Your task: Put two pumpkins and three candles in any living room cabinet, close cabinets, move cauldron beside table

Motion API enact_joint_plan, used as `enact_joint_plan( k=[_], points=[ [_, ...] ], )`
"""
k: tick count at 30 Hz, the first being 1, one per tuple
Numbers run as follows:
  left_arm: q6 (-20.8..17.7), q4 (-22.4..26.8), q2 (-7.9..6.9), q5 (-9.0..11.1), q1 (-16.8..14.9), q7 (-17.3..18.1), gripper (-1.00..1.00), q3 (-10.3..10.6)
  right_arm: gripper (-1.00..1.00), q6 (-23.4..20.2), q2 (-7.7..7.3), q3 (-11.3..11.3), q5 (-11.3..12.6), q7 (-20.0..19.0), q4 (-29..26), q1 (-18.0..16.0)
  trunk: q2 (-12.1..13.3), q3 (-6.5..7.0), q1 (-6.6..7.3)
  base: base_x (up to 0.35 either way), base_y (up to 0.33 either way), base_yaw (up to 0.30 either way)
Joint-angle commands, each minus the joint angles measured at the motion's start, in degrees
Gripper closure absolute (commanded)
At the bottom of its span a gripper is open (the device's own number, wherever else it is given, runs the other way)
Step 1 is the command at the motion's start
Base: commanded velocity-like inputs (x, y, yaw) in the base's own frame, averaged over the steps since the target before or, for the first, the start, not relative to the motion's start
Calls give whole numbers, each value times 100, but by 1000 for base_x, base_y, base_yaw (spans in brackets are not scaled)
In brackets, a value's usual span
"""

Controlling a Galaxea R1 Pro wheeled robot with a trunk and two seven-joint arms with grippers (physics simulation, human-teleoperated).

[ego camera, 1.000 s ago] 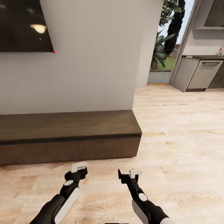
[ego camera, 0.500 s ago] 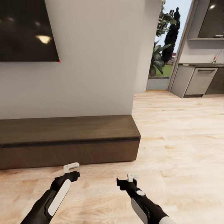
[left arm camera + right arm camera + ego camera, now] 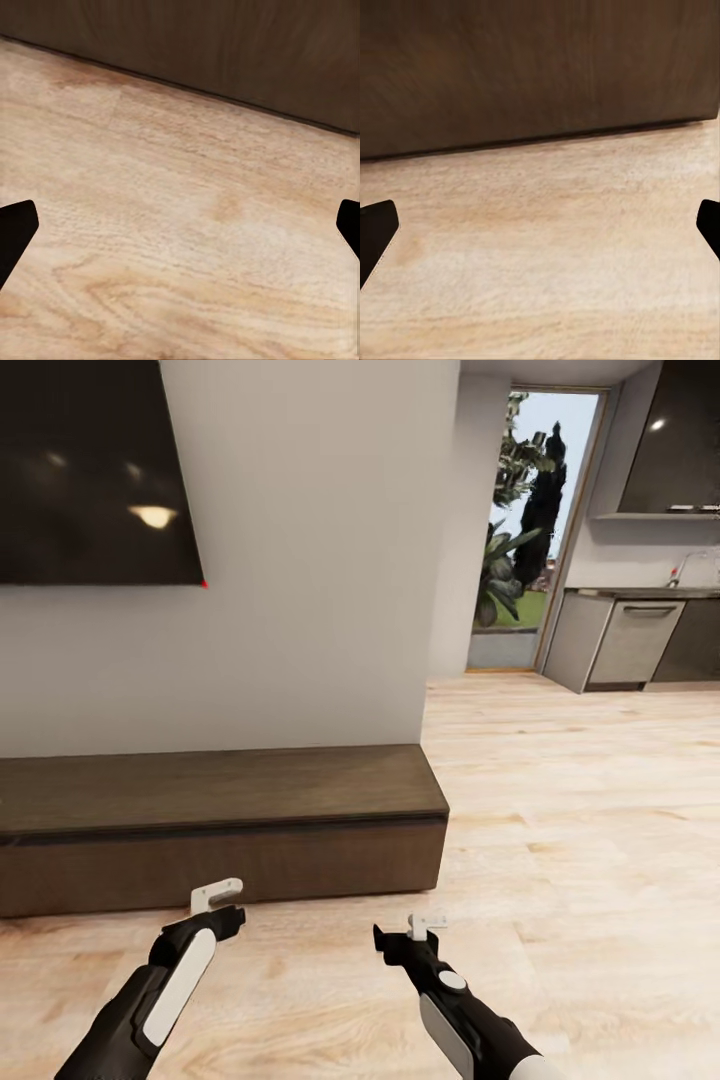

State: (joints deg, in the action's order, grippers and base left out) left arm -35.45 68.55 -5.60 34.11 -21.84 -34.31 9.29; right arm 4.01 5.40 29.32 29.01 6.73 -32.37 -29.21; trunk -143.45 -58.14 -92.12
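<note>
- Head view: cabinet point(image 3: 220, 830) sits low against the white wall, left-centre, its right end near the middle of the scene. Dark slab top, dark front below it, front looks shut. No handle visible anywhere on it.
- Wall screen point(image 3: 95, 470) hangs above the cabinet, far left. Doorway with plants point(image 3: 525, 530) far right, kitchen units point(image 3: 630, 640) beyond that.
- Left gripper point(image 3: 215, 900) hovers over the wood floor point(image 3: 560, 840), just in front of the cabinet front. Right gripper point(image 3: 425, 928) is near, right of it, a bit further from the cabinet. Both carry nothing; from here I can't tell how wide either claw is.
- Left wrist view: fingertips point(image 3: 16, 232) sit at opposite edges of frame, so claw is wide, nothing between. Floor below, cabinet base point(image 3: 225, 52) beyond.
- Right wrist view: same story, fingertips point(image 3: 375, 229) far apart, wide and empty. Cabinet front point(image 3: 532, 67) ahead, its right corner in frame.
- Handling guess: front is a rigid, smooth wood panel, likely heavy-ish and slick. With no handle, best bet is hooking a finger over the top edge, in the dark gap under the slab, or at the right end edge. Flat face gives no pinch.
</note>
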Motion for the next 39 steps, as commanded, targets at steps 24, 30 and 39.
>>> enact_joint_plan(
  k=[24, 30, 39],
  points=[
    [-23, -36, 37, 52, -4, -50, -100, -5, -100, 153, -13, 51, 60, -71, -15, -6, 15, 321, 34, 0, 0, 38],
    [-23, -39, 47, 57, -4, -50, -100, -1, -100, 164, -12, 52, 61, -62, -14, -6, 15, 321, 34, 0, 0, 0],
    [-23, -51, 44, 60, -4, -50, -100, -2, -100, 191, -12, 75, 59, -84, -15, -6, 15, 321, 34, 0, 0, 163]
  ],
)
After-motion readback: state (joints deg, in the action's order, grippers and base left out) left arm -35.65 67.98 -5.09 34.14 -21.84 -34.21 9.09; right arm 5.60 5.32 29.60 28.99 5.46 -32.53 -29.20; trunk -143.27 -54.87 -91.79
